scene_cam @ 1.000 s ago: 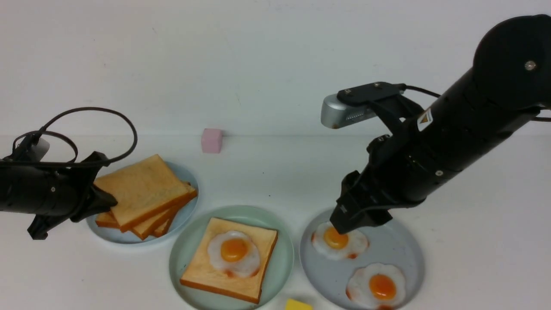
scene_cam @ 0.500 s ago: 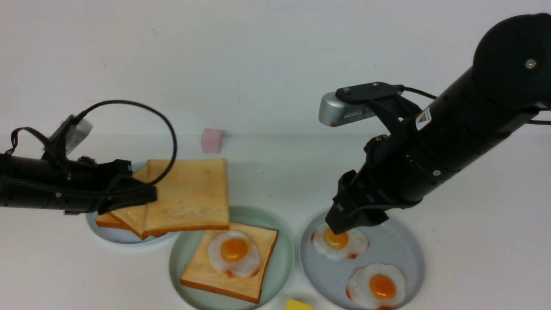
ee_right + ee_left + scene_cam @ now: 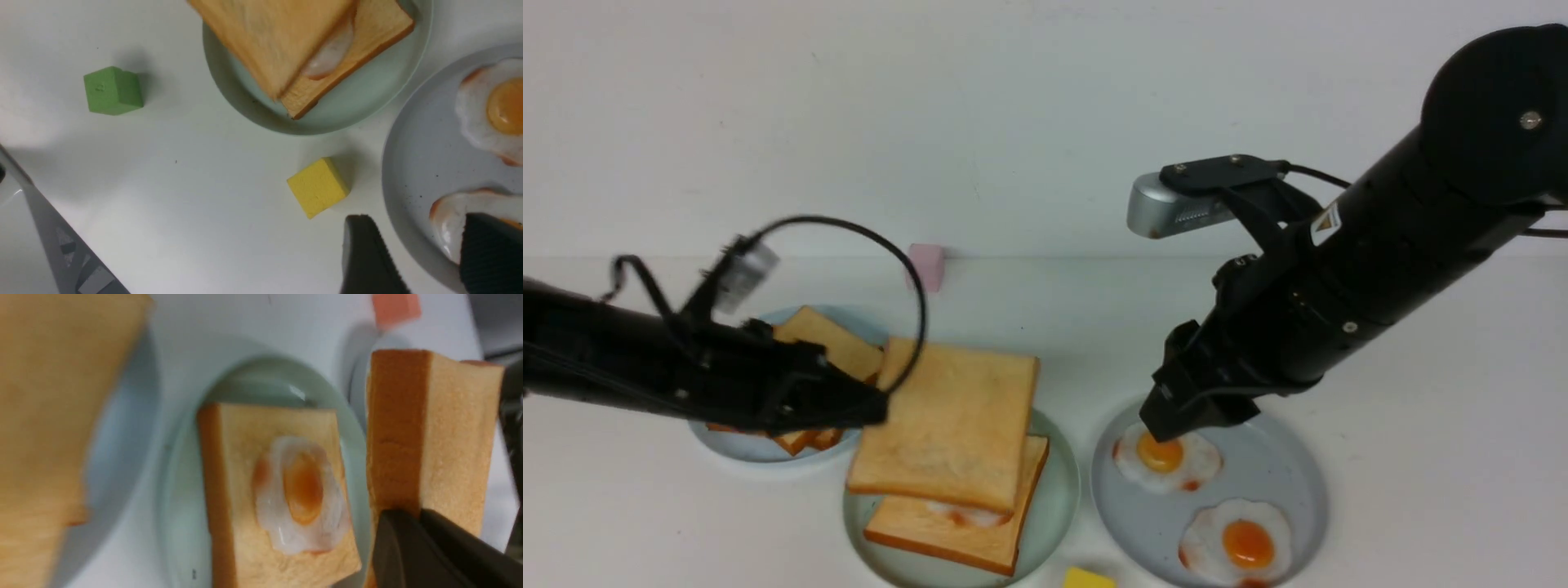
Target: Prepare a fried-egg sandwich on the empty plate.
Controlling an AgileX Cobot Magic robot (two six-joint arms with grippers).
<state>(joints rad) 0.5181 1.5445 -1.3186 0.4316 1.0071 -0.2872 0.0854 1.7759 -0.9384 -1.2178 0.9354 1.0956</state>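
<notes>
The pale mint-green plate (image 3: 1063, 490) holds a toast slice (image 3: 968, 539) with a fried egg (image 3: 302, 490) on it. In the front view the egg is almost hidden under a second toast slice (image 3: 952, 425). My left gripper (image 3: 874, 408) is shut on that slice's edge and holds it just above the plate, tilted. In the left wrist view the held slice (image 3: 433, 428) shows beside the egg. My right gripper (image 3: 1176, 420) is open and empty. It hovers over the near egg (image 3: 1168, 459) on the grey-blue plate (image 3: 1282, 474).
A pale-blue plate (image 3: 735, 447) at the left holds the remaining toast stack (image 3: 829, 343). A second egg (image 3: 1237, 543) lies on the grey-blue plate. A pink cube (image 3: 929, 265) sits at the back, a yellow cube (image 3: 318, 186) and a green cube (image 3: 113, 90) near the front.
My left gripper lifted the top slice off the stack and carried it right, until it hangs over the egg on the mint-green plate. The right arm has barely moved.
</notes>
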